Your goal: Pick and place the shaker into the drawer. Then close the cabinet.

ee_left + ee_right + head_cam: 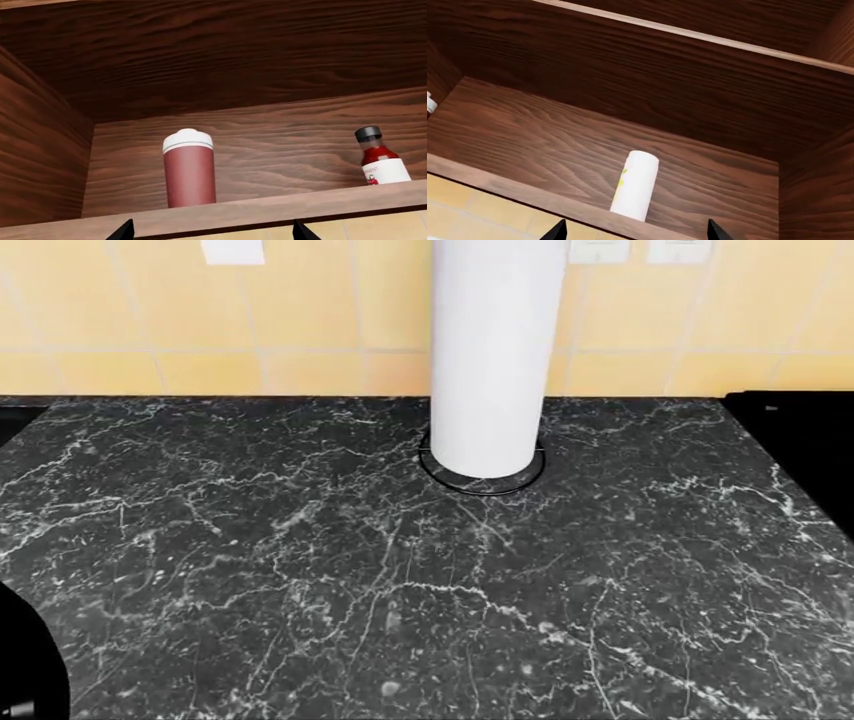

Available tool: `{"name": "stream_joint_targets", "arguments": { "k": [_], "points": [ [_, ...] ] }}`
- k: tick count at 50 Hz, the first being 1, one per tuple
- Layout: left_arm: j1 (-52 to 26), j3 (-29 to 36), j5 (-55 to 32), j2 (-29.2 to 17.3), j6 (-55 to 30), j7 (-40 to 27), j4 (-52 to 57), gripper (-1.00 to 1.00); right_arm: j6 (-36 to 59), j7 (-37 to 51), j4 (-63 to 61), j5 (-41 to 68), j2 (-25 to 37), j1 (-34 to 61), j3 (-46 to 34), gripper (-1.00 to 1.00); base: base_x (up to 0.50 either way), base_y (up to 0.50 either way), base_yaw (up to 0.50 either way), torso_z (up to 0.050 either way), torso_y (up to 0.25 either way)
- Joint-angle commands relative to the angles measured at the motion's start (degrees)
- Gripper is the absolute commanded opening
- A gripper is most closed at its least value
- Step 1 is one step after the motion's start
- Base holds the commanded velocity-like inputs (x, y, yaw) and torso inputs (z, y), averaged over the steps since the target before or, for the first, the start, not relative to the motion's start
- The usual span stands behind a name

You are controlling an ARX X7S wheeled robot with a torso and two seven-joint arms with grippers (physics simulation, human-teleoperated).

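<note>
On the wooden cabinet shelf [280, 207] above my left arm stands the shaker [189, 169], a reddish-brown cylinder with a white domed cap. It sits upright, its long axis vertical and the cap pointing up toward the shelf's wooden ceiling, with its base just behind the shelf's front edge. Well apart from it on the same shelf I see a sauce bottle [381, 157], red with a black cap and a white label, also upright.

My left pincer [212, 231] shows only as two dark fingertips at the edge of the left wrist view, spread wide with nothing between them, below the shelf lip and apart from the shaker. My right pincer [636, 231] looks the same in its own view: two dark tips set wide, empty. Beyond it a white cylinder [636, 185] with a faint yellow mark stands on a wooden shelf, near the front edge.

From the head camera I see the black marble bench [267, 570] with white veining, a yellow tiled wall [200, 330] behind it, and a tall white column [491, 350] standing on a dark ring base. A dark part of my left arm shows at the lower left edge there, and I cannot see the drawer in any view.
</note>
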Motion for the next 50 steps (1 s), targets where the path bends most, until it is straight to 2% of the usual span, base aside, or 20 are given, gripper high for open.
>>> {"name": "stream_joint_targets", "arguments": {
  "k": [1,9,16,24,32,35,41,50],
  "points": [
    [0.2,0.1,0.0,-0.3,0.3,0.0,-0.1,1.00,-0.4,0.0,-0.1,-0.1,0.1,-0.1,-0.1,1.00,0.00,0.00,0.00,0.000,0.000],
    [-0.1,0.6,0.2,-0.5,0.1,-0.1,-0.1,1.00,0.5,1.0,0.3,0.6,-0.6,1.8,0.0,1.00,0.00,0.00,0.00,0.000,0.000],
    [-0.6,0.9,0.1,-0.9,-0.1,-0.1,0.0,1.00,4.7,3.4,4.8,2.8,-3.8,10.7,-0.5,1.00,0.00,0.00,0.00,0.000,0.000],
    [-1.4,2.1,1.5,-1.3,-0.7,-1.1,-0.2,1.00,8.4,6.3,16.0,6.9,-10.6,21.5,0.7,1.00,0.00,0.00,0.00,0.000,0.000],
    [-3.1,1.0,0.5,-0.8,-3.4,-2.4,-0.8,1.00,7.7,8.4,26.3,10.6,-15.7,23.7,4.6,1.00,0.00,0.00,0.00,0.000,0.000],
    [-6.1,0.7,-0.8,-0.4,-5.7,-2.1,-1.6,1.00,7.7,8.5,28.1,11.2,-16.2,23.8,5.0,1.00,0.00,0.00,0.00,0.000,0.000],
    [-16.9,0.5,-3.4,1.7,-11.4,-1.4,-8.6,1.00,7.9,8.0,30.0,10.9,-16.4,24.4,4.4,1.00,0.00,0.00,0.00,0.000,0.000],
    [-29.4,0.6,-4.0,4.6,-14.3,-1.0,-18.9,1.00,8.3,6.5,31.7,10.0,-16.3,26.3,2.7,1.00,0.00,0.00,0.00,0.000,0.000]
  ]
}}
